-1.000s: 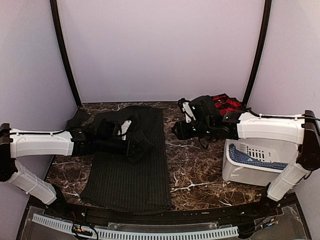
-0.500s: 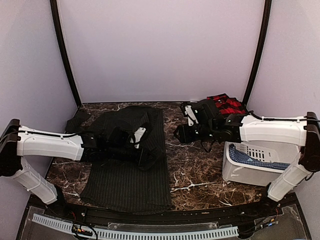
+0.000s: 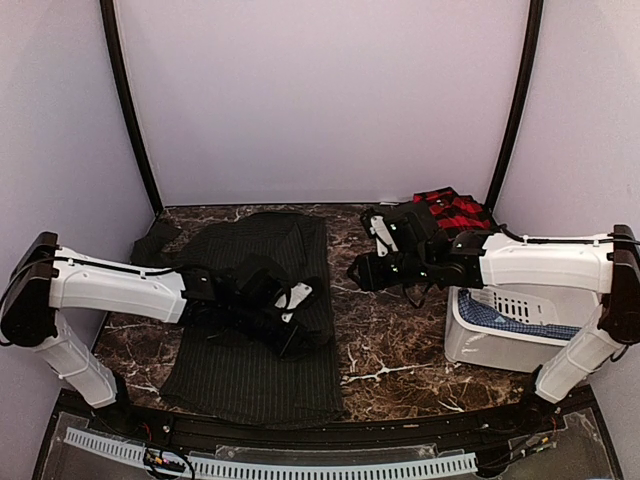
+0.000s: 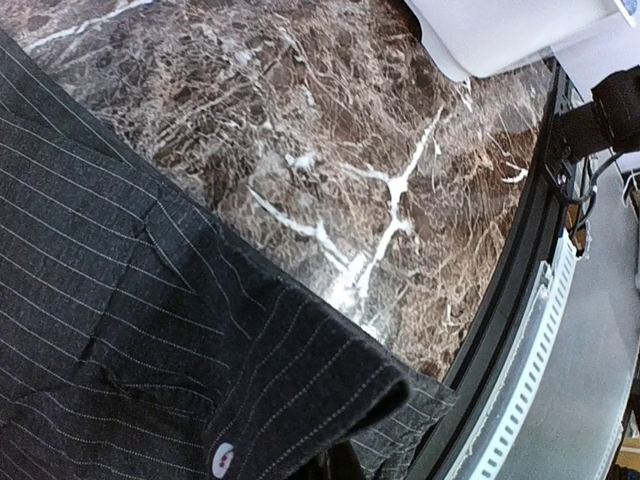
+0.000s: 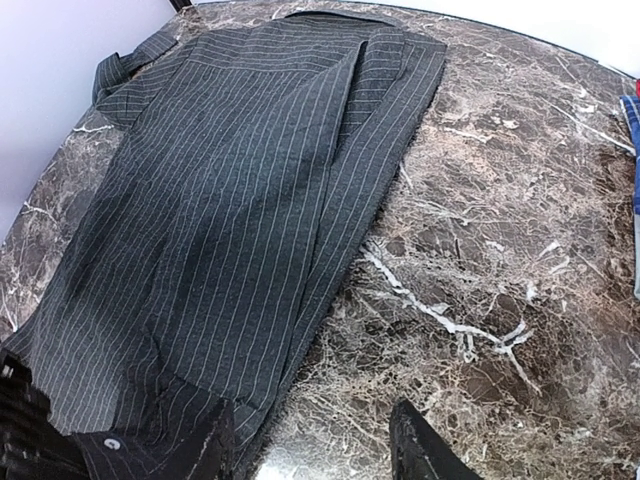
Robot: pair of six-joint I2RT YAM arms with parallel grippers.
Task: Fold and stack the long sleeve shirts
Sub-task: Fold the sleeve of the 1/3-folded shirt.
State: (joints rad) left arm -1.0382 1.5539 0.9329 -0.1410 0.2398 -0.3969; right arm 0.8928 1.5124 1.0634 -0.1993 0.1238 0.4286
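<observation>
The dark charcoal pinstriped shirt (image 3: 262,340) lies spread on the marble table, left of centre. My left gripper (image 3: 298,322) is over the shirt's right side, shut on its sleeve cuff. In the left wrist view the cuff (image 4: 300,390) with a white button (image 4: 222,458) drapes over the gripper (image 4: 335,465) and hides the fingers. My right gripper (image 3: 358,272) is open and empty, just right of the shirt's right edge. In the right wrist view the shirt (image 5: 220,200) lies ahead of the gripper (image 5: 315,450). The red-and-black plaid shirt (image 3: 455,210) lies at the back right, behind the right arm.
A white plastic bin (image 3: 520,330) stands at the right with a blue checked cloth (image 3: 505,320) in it. The shirt's other sleeve (image 3: 155,240) trails to the back left corner. Bare marble (image 3: 390,340) lies between shirt and bin. A black rail (image 4: 520,290) edges the table's front.
My left gripper has carried the sleeve cuff to the right and nearer the front, across the shirt's body. My right gripper has stayed almost where it was.
</observation>
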